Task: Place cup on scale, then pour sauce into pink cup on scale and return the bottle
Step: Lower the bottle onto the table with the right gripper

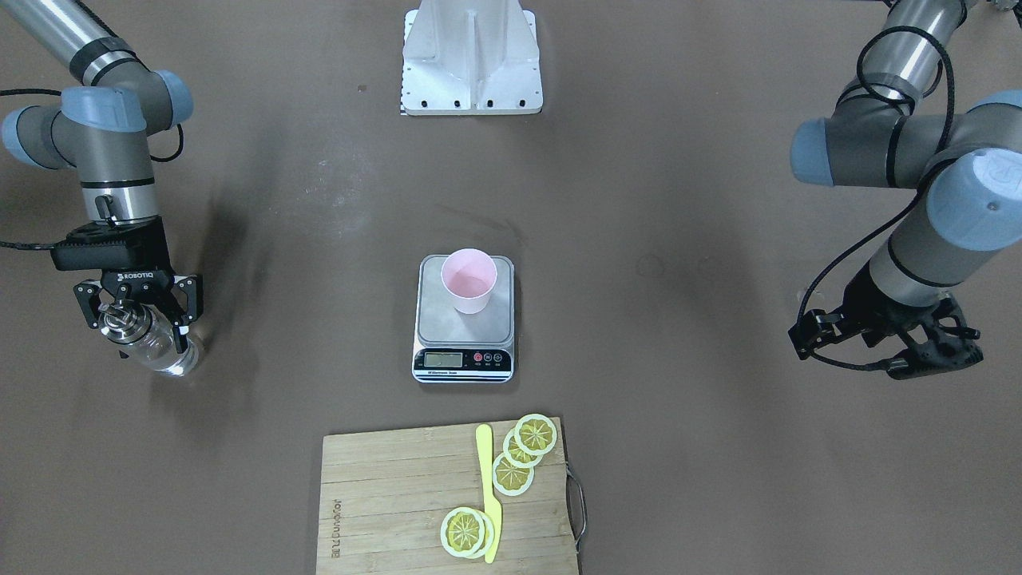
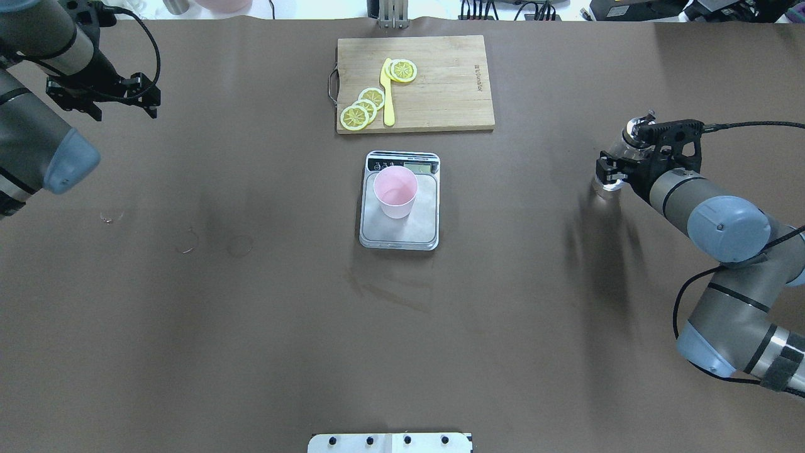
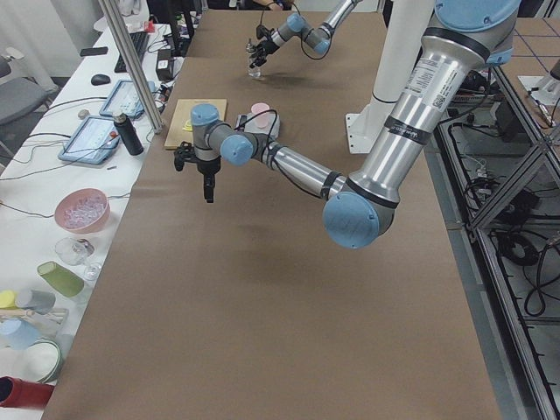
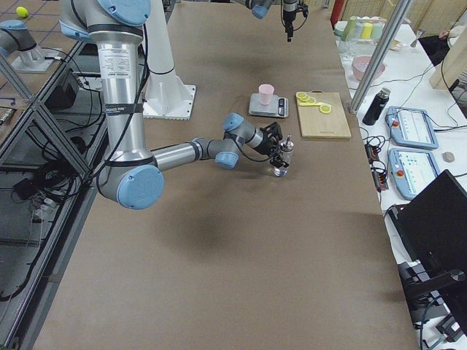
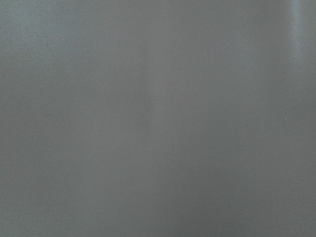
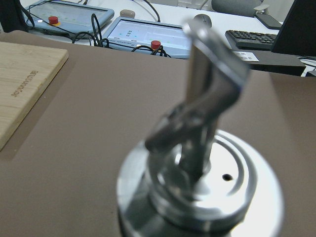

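Brown table (image 2: 251,346), white side bench (image 3: 35,254), metal post (image 3: 131,61)

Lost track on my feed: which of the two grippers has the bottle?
The right gripper, on the front-facing view's left: its fingers are closed around the bottle below its metal spout. The left gripper hangs empty, far from it.

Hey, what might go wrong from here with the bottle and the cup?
The right gripper seems to sit high on the glass bottle, by its cap, so the bottle may slip or swing on the carry to the cup. The cup is narrow and looks light: a bump might tip it over on the scale.
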Controlling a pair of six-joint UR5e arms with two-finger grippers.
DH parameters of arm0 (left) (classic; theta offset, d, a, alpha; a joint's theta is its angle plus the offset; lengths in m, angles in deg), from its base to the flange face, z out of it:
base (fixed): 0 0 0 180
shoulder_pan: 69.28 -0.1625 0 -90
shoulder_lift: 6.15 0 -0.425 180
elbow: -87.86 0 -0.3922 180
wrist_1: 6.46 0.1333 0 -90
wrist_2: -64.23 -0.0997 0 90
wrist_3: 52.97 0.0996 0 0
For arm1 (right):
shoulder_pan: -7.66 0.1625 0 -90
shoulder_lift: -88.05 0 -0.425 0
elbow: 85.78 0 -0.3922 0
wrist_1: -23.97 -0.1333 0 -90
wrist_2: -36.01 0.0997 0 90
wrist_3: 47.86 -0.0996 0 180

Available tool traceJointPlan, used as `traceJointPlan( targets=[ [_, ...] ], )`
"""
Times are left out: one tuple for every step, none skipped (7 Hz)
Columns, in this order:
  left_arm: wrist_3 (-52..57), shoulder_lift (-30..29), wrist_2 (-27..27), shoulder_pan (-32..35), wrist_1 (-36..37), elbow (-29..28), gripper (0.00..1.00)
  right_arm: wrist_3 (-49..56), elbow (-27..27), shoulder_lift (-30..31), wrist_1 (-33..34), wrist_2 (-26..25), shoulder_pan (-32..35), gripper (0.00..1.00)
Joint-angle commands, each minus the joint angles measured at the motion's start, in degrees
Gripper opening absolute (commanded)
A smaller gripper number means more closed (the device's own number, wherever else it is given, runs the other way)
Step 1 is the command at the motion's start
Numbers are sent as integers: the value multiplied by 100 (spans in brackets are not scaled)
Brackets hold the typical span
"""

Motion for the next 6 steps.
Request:
traceJointPlan(
  targets=[
    [1, 0, 0, -8, 0, -7, 99, 0, 41, 6, -4, -63, -25, 66],
    [1, 0, 0, -8, 0, -7, 99, 9, 41, 6, -4, -72, -34, 89],
    [1, 0, 0, -8, 0, -7, 99, 0, 24, 6, -4, -81, -34, 99],
    [1, 0, 0, -8, 0, -7, 99, -9, 6, 15, -4, -168, -42, 99],
    [10, 0, 0, -8, 0, -7, 99, -9, -38, 50, -12, -160, -51, 100],
    [10, 0, 0, -8, 0, -25, 99, -52, -142, 250, -160, -169, -112, 100]
  ],
)
